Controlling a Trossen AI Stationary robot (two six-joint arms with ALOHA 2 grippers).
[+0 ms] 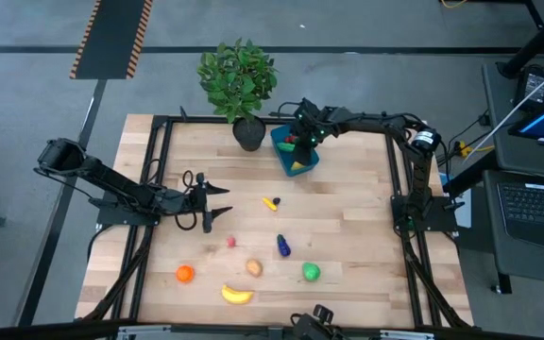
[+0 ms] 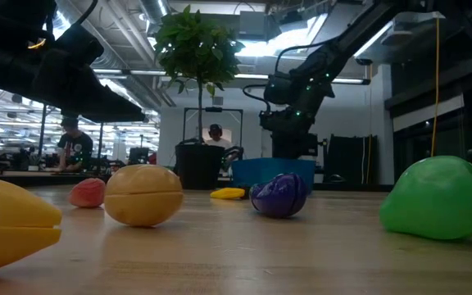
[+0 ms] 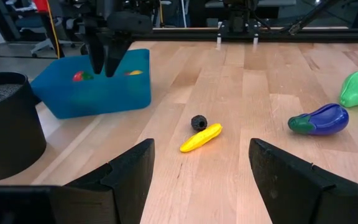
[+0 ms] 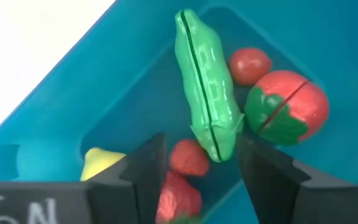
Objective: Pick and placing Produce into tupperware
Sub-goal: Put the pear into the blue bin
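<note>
1. Where the light plank table (image 1: 348, 217) meets its far edge, the blue tupperware (image 1: 297, 151) sits beside a dark plant pot (image 1: 247, 134); it is smooth plastic with rounded corners.
2. Inside: glossy green cucumber (image 4: 207, 87), red berries (image 4: 188, 158), a red-green round piece (image 4: 286, 112), a yellow piece (image 4: 101, 163).
3. Right gripper (image 1: 302, 138) hangs over the tupperware, fingers parted, pinching nothing.
4. Left gripper (image 1: 217, 204) hovers mid-table, fingers spread, empty.
5. Loose on the wood: eggplant (image 1: 282, 246), green apple (image 1: 311, 272), potato (image 1: 254, 268), orange (image 1: 185, 274), banana (image 1: 237, 295).
6. Beyond: a workshop with people at desks.
</note>
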